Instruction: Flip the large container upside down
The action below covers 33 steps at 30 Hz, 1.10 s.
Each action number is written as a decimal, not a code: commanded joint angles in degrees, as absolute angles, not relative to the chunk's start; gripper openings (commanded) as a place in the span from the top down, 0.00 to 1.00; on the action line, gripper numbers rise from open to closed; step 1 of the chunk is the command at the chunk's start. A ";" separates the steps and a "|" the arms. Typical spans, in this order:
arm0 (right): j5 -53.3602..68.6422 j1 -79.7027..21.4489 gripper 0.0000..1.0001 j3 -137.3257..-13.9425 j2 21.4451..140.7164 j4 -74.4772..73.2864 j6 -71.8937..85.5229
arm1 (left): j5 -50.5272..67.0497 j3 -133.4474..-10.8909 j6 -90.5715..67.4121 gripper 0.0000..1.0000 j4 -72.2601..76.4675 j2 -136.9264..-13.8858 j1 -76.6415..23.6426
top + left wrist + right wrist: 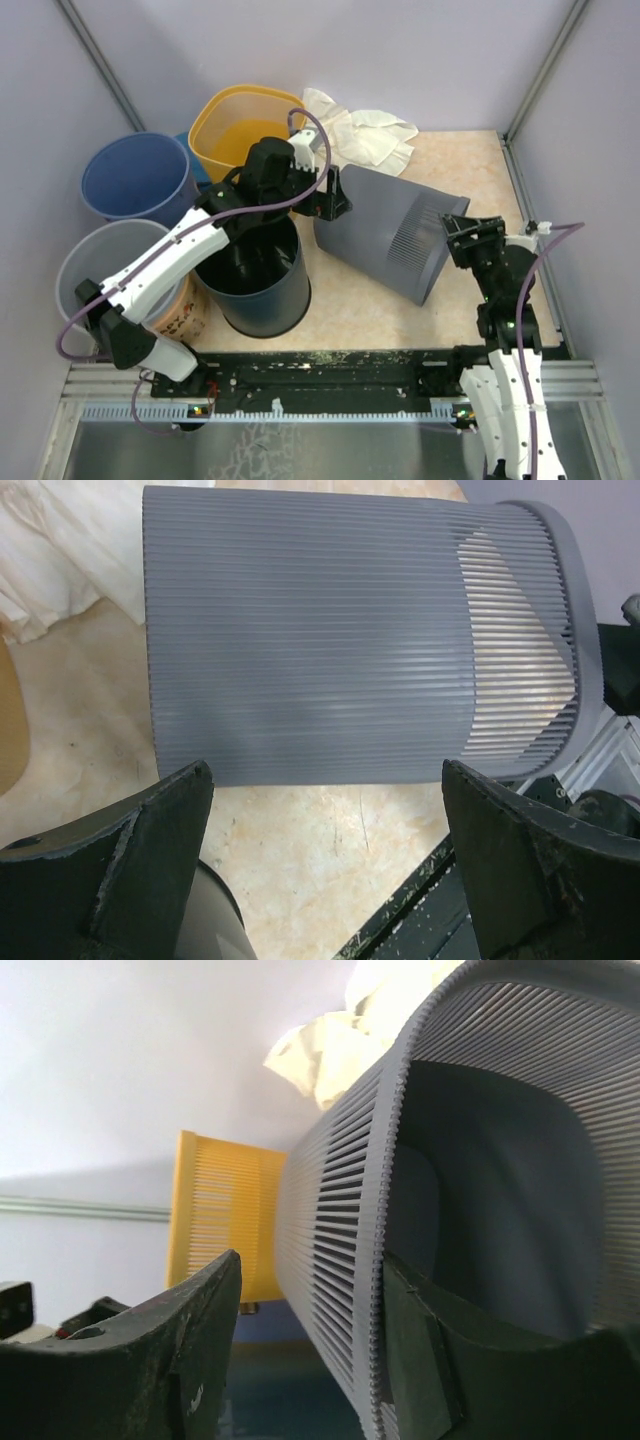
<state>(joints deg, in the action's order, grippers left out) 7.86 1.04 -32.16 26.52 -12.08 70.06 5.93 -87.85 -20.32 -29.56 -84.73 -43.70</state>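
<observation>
Tipped onto its side in the top view, the large container [385, 235] is seen between the arms, with its mouth towards the right gripper [462, 240] and its base near the left gripper [335, 195].

In the left wrist view, the left fingers [150, 840] are spread wide and kept clear of the slatted wall.

In the right wrist view, the rim [385, 1260] is straddled by parted jaws, and a gap is visible at the outer finger [150, 1350].

The inversion is judged half complete. A firm hold on the rim is required next, so that the mouth can be rotated down onto the table [330, 850].
</observation>
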 commanded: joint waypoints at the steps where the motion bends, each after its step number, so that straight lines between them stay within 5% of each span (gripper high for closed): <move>1: 4.38 1.30 0.47 -38.64 27.51 -21.21 61.20 | 4.60 -90.86 -19.22 0.00 -27.94 -88.36 -43.35; 6: 4.70 1.25 0.68 -41.17 30.27 -26.19 55.80 | 4.40 -90.84 -19.88 0.00 -26.82 -90.79 -41.88; 14: 5.88 1.34 0.84 -39.58 30.20 -25.79 56.13 | 8.18 -90.78 -20.37 0.00 -25.21 -94.20 -39.30; 26: 5.90 1.36 0.99 -37.94 29.75 -26.92 56.07 | 8.91 -95.33 -18.84 0.00 -26.18 -101.75 -37.95; 33: 5.94 1.27 1.00 -36.18 29.57 -26.94 56.68 | 19.80 -98.08 -19.26 0.00 -25.88 -101.88 -37.88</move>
